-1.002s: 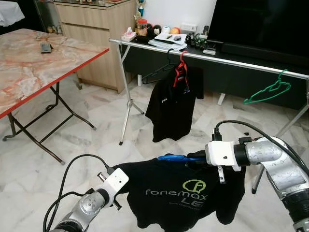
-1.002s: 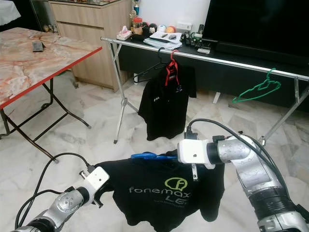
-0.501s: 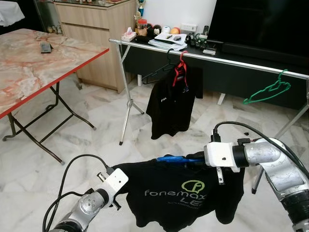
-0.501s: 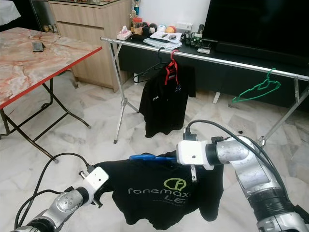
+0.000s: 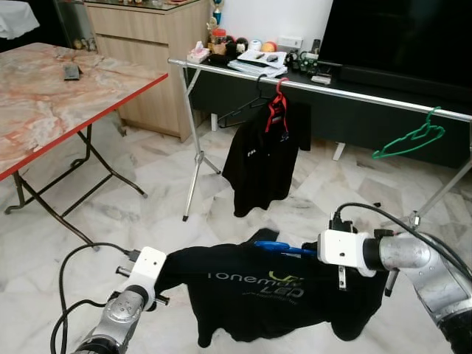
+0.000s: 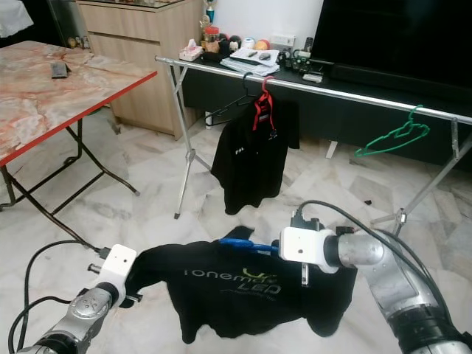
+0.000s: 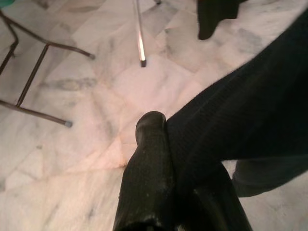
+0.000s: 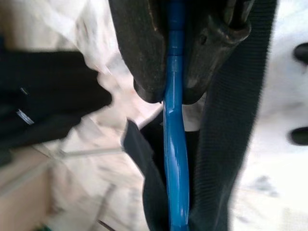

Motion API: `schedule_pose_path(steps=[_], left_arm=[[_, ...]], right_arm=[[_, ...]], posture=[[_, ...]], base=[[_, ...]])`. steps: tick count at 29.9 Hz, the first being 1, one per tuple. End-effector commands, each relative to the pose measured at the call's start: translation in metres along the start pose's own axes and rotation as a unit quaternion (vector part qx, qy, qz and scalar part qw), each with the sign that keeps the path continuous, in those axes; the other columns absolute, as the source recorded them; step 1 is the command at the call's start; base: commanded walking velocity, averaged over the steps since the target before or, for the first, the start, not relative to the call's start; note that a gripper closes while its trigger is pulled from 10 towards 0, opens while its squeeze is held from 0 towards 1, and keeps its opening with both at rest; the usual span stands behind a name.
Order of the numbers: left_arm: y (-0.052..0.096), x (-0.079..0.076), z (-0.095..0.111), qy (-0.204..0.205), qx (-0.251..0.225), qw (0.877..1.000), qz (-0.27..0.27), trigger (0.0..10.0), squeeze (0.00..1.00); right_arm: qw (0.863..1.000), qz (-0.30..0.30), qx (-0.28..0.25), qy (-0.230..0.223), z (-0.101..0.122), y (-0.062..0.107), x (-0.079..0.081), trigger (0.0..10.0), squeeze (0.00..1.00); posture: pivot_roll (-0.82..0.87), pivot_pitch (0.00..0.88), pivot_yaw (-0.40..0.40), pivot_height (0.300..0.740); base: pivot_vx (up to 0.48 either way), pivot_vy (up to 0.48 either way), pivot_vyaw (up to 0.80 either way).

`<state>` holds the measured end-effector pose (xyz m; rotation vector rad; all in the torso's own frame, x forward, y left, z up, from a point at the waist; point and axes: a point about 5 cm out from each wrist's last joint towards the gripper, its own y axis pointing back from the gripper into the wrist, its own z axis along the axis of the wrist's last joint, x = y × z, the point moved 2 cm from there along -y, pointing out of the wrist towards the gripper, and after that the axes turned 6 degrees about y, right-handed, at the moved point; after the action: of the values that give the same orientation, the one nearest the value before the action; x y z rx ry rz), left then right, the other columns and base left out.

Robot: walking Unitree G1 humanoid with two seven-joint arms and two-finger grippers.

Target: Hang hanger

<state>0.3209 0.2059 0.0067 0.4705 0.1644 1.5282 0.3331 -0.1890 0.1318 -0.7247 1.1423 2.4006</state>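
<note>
While the left gripper (image 7: 168, 144) pinches a sleeve of the black T-shirt (image 5: 273, 295) low at the robot's left, the right gripper (image 8: 168, 91) has its fingers pressed onto the blue hanger (image 5: 279, 248), whose long axis runs out leftward from that hand, roughly level. Beyond, well apart and higher, the clothes rail (image 5: 369, 94) crosses the room; a hung black shirt (image 5: 264, 158) and a green hanger (image 5: 411, 139) occupy it, with free bar between them, which I judge the likeliest target.

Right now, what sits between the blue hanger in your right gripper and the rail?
In the left eye view, bare marble floor separates the blue hanger from the rail; a hung black shirt dangles there.
</note>
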Motion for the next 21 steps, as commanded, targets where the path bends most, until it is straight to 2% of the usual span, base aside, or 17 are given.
schedule_pose_path(steps=[1,6,7,8,10,12,14,15,16,17,19,21], left_arm=[[0.008,0.027,-0.020,0.031,0.044,0.996,0.073,0.0,0.00],[0.010,0.031,-0.028,0.049,0.069,0.991,0.105,0.0,0.00],[0.011,0.034,-0.030,0.056,0.074,0.989,0.118,0.0,0.00],[0.011,0.034,-0.030,0.056,0.074,0.989,0.118,0.0,0.00],[0.012,0.039,-0.033,0.073,0.084,0.984,0.142,0.0,0.00],[0.015,0.043,-0.037,0.101,0.096,0.976,0.166,0.0,0.00],[0.016,0.044,-0.040,0.115,0.104,0.972,0.176,0.0,0.00],[0.016,0.045,-0.041,0.117,0.106,0.971,0.178,0.0,0.00],[0.017,0.045,-0.042,0.130,0.107,0.968,0.184,0.0,0.00],[0.017,0.044,-0.043,0.138,0.108,0.967,0.185,0.0,0.00],[0.017,0.042,-0.043,0.147,0.110,0.966,0.181,0.0,0.00],[0.016,0.040,-0.041,0.143,0.106,0.969,0.172,0.0,0.00]], right_arm=[[0.996,-0.073,0.041,-0.044,-0.019,0.012,-0.012,10.0,0.00],[0.975,-0.167,0.031,-0.143,-0.020,0.007,-0.018,10.0,0.00],[0.965,-0.193,0.031,-0.173,-0.022,0.006,-0.020,10.0,0.00],[0.965,-0.193,0.031,-0.173,-0.022,0.006,-0.020,10.0,0.00],[0.943,-0.235,0.030,-0.234,-0.027,0.007,-0.021,10.0,0.00],[0.905,-0.287,0.020,-0.313,-0.033,0.007,-0.023,10.0,0.00],[0.875,-0.320,0.014,-0.362,-0.036,0.008,-0.024,10.0,0.00],[0.866,-0.330,0.011,-0.376,-0.037,0.008,-0.024,10.0,0.00],[0.829,-0.366,0.004,-0.423,-0.043,0.012,-0.026,10.0,0.00],[0.814,-0.380,0.001,-0.440,-0.046,0.013,-0.027,10.0,0.00],[0.757,-0.415,-0.014,-0.504,-0.053,0.015,-0.027,10.0,0.00],[0.743,-0.421,-0.029,-0.520,-0.052,0.014,-0.027,10.0,0.00]], posture=[[-0.03,0.065,-0.035,0.740],[-0.03,0.060,-0.034,0.740],[-0.03,0.061,-0.034,0.740],[-0.03,0.061,-0.034,0.740],[-0.03,0.062,-0.033,0.740],[-0.03,0.061,-0.033,0.740],[-0.03,0.060,-0.031,0.740],[-0.03,0.060,-0.031,0.740],[-0.02,0.061,-0.030,0.740],[-0.02,0.061,-0.030,0.740],[-0.02,0.060,-0.028,0.740],[-0.02,0.060,-0.028,0.740]], base=[[0.000,0.000,0.00],[0.000,0.000,0.00],[0.000,0.000,0.00],[0.000,0.000,0.00],[0.000,0.000,0.00],[0.000,0.000,0.00],[0.000,0.000,0.00],[0.000,0.000,0.00],[0.000,0.000,0.00],[0.000,0.000,0.00],[0.000,0.000,0.00],[0.000,0.000,0.00]])
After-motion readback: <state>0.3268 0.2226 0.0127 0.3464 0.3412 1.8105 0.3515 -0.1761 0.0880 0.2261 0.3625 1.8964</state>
